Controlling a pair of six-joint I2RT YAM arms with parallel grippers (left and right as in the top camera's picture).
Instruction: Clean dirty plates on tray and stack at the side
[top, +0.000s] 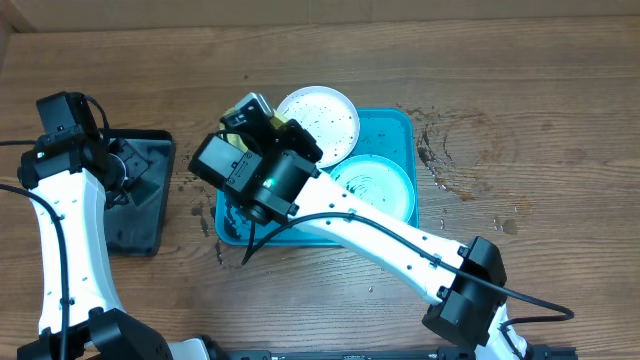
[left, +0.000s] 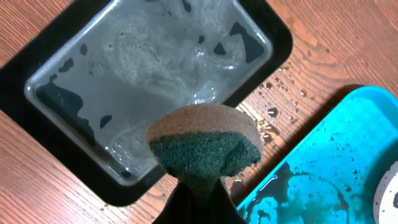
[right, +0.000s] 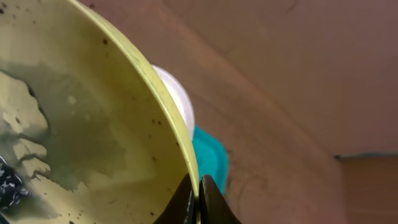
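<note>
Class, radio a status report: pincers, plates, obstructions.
Left pincer shut on sponge, over black tray. Right pincer shut on yellow-green plate rim. White plate, mint plate on turquoise tray. Right arm crosses tray.

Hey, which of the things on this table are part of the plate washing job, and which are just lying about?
Part of the job: yellow-green plate, gripped at its rim by the right hand; white plate; mint plate; blue tray; sponge in the left hand; black tray of soapy water.
Lying about: only water drops on the table.
</note>
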